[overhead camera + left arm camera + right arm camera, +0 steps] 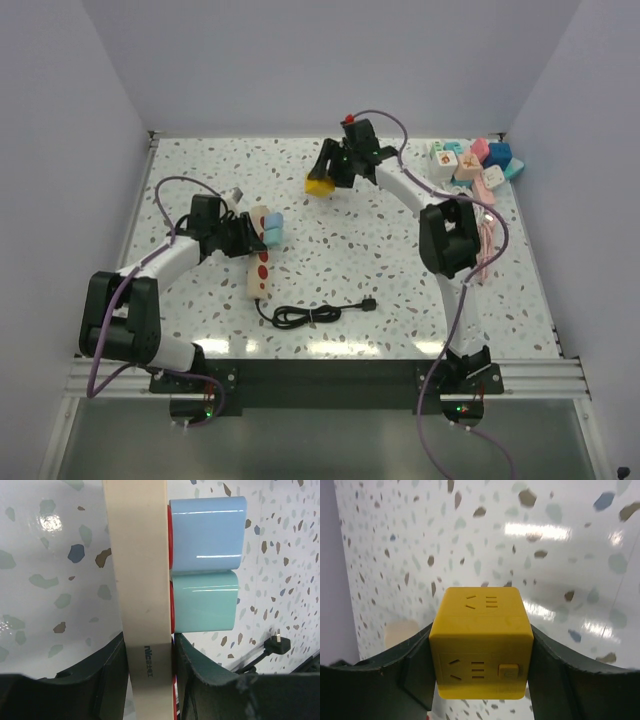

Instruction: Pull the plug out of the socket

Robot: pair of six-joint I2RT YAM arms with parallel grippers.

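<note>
- The left gripper (243, 240) is clamped at a medium width across the narrow sides of the cream power strip (260, 272). The left wrist view shows its fingers (112, 680) pressed against both edges.
- The right gripper (327, 172) grips a yellow cube plug (319, 184) between its jaws, well apart from the strip. The cube fills the gap in the right wrist view (481, 645).
- In the top view the strip's long axis runs roughly 12 to 6 o'clock. It lies at about 8 o'clock from the right gripper.
- A blue plug (207, 532) and a teal plug (205, 602) sit side by side, touching, at the strip's 12 o'clock end. They stand out of the red socket face toward 3 o'clock in the left wrist view.
- Judgement: the right arm is the puller, and any further pull must go straight out from the socket face while the left braces the strip.
- A black cable (310, 316) lies loose at 6 o'clock, and spare adapters (475, 165) are heaped at 2 o'clock.
</note>
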